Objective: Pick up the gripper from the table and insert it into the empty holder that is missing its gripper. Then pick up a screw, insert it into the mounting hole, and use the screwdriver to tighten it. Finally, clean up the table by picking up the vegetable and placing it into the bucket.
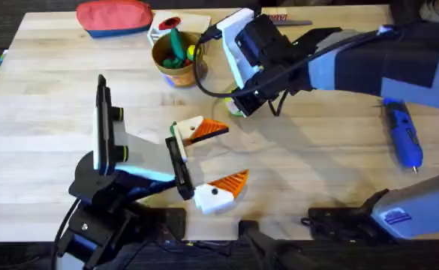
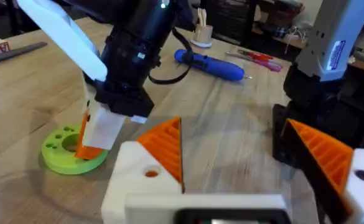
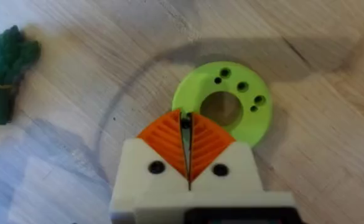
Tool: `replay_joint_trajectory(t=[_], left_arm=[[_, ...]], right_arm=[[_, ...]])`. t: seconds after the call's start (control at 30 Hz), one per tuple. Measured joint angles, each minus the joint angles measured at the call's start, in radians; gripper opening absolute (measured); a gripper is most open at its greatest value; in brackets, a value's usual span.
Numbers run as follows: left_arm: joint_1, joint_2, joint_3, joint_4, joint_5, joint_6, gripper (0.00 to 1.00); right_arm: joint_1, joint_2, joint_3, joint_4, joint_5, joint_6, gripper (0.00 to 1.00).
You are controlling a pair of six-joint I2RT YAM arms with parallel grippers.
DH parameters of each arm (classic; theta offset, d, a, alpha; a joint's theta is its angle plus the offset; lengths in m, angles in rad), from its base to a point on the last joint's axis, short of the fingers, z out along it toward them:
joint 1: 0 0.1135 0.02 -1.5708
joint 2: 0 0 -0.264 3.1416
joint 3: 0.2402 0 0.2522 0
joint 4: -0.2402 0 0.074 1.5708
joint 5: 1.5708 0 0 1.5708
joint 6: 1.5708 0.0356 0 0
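With our right gripper [image 3: 188,146] pinching a small dark screw over the green disc [image 3: 222,106] at frame centre and our left gripper [image 1: 215,157] spread, we should lift straight up, keeping the pinch firm.

The bucket [image 1: 175,52] is placed toward the far side of the bench [image 1: 46,112], left of centre, with toy pieces held inside it. A pouch [image 1: 115,16] is set behind and to the left of the bucket, at the far edge. The disc [image 3: 224,104] is laid flat on the bench near the middle, in front and to the right of the bucket, and the right tool [image 3: 187,151] is positioned directly over its near edge. The vegetable [image 3: 5,72] is laid on the bench just beside the disc. The screwdriver [image 1: 402,133] is laid far to the right. The left tool [image 1: 223,156] is held near the front centre, left of the screwdriver.
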Motion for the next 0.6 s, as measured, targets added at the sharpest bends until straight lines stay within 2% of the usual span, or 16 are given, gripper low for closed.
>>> replay_joint_trajectory(t=[0.2,0.47,0.6], left_arm=[[0.000,0.000,0.000,0.000,0.000,0.000,0.988],[0.000,0.000,0.000,0.000,0.000,0.000,0.987],[0.000,0.000,0.000,0.000,0.000,0.000,0.988]], right_arm=[[-0.016,-0.033,0.041,-0.084,0.000,-0.001,0.004],[-0.024,-0.230,0.194,-0.228,0.000,-0.008,0.004],[0.009,-0.319,0.237,-0.273,0.001,-0.007,0.004]])
